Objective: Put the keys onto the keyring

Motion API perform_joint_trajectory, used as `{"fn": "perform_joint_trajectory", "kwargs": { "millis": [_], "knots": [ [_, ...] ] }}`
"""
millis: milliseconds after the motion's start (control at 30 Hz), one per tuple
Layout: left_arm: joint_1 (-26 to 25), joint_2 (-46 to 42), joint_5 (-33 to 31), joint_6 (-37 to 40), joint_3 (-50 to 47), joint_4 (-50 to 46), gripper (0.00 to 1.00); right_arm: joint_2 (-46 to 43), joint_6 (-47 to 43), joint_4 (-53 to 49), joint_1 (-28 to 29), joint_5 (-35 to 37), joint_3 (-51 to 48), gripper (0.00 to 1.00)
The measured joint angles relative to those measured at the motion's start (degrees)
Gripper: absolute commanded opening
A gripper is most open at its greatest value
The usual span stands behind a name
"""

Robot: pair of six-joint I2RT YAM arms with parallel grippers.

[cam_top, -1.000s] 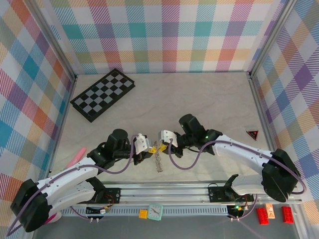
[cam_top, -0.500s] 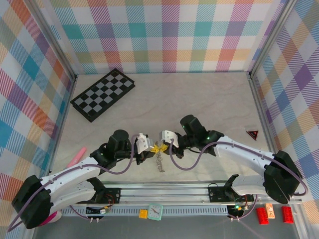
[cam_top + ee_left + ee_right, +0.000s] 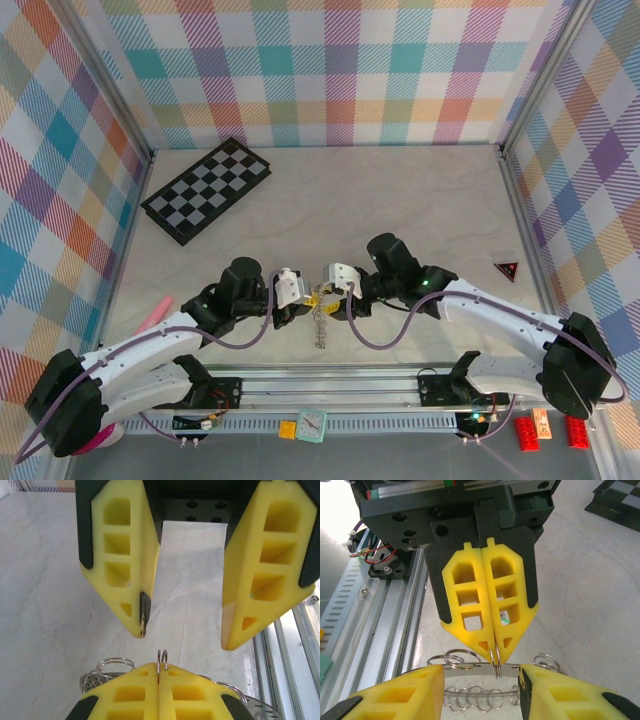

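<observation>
The keyring (image 3: pixel 320 325) hangs below the two grippers near the table's front edge. It is a grey metal band (image 3: pixel 470 669) with small wire loops (image 3: pixel 480 698) along its rim. My left gripper (image 3: pixel 306 301) is shut on one small split loop (image 3: pixel 162 658) of it, and that loop sticks out past the closed yellow tips (image 3: pixel 495 656). My right gripper (image 3: pixel 324 293) faces it, open, with its fingers (image 3: pixel 131 595) spread to either side of the loop and touching nothing. A mint-green speck (image 3: pixel 504 619), possibly one of the keys, shows through a finger window.
A folded chessboard (image 3: pixel 208 188) lies at the back left. A pink object (image 3: pixel 152 315) is at the left edge and a red triangle (image 3: pixel 507 269) at the right. The metal rail (image 3: pixel 330 385) runs just in front of the grippers, with a small clock (image 3: pixel 312 425) below it.
My right gripper has opened and let go of the loop it was pinching. The left gripper stays shut on the keyring. Both arms have shifted slightly to the right.
</observation>
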Motion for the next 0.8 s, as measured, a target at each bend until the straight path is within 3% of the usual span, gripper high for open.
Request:
{"fn": "perform_joint_trajectory", "kwargs": {
  "millis": [267, 800],
  "knots": [
    [0.0, 0.48, 0.26, 1.64, 0.0, -1.05, 0.0, -2.08, -3.67, -0.09, 0.0, 0.92, -0.72, 0.39],
    [-0.02, 1.97, 2.73, 3.23, 0.0, 0.39, 0.0, 3.26, -4.02, 0.13, 0.02, -0.57, -0.7, 0.22]
  ]
}}
